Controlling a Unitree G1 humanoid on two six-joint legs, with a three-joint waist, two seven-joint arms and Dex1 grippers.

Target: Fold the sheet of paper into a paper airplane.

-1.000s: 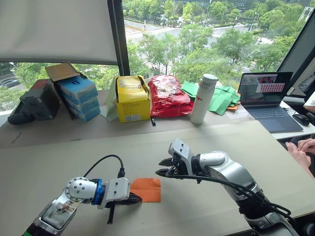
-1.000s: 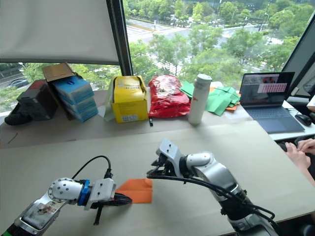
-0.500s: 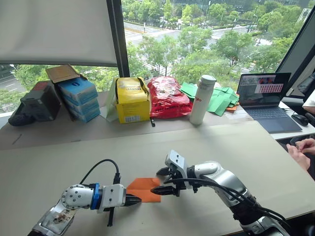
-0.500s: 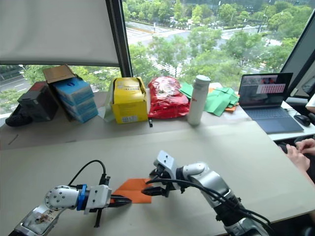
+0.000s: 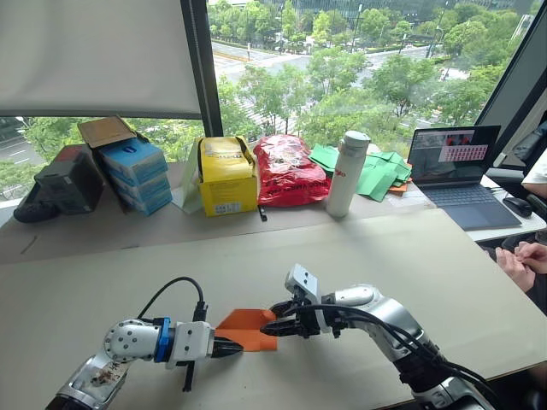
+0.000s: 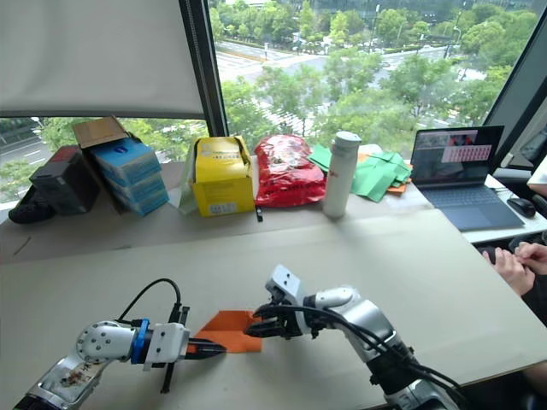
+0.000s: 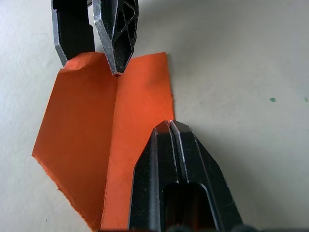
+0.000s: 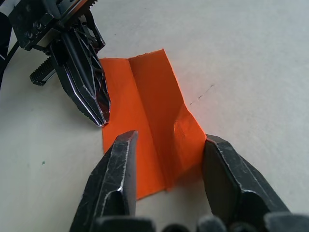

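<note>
1. The sheet of paper lies on the table with one corner bent up at the right gripper, well in front of the yellow box and slightly toward the robot's right of it. It is orange, already folded, with one crease running along its length.
2. The left gripper sits at the paper's left edge, tips resting on the orange surface. In the left wrist view its two fingers are pressed together with no gap; nothing is pinched between them, they only bear down on the paper.
3. The right gripper sits at the opposite, right end of the paper, pointing toward the left gripper. In the right wrist view its fingers are spread apart, straddling that end of the paper: one fingertip is over the paper's corner, the other just beside the outer edge. Whether they touch the paper cannot be told.
4. The paper's edge near the right gripper shows a small dent or wrinkle.
5. Behind the paper, beside the yellow box: a red bag, then a white bottle, green papers and a laptop, all well apart from the sheet.
</note>
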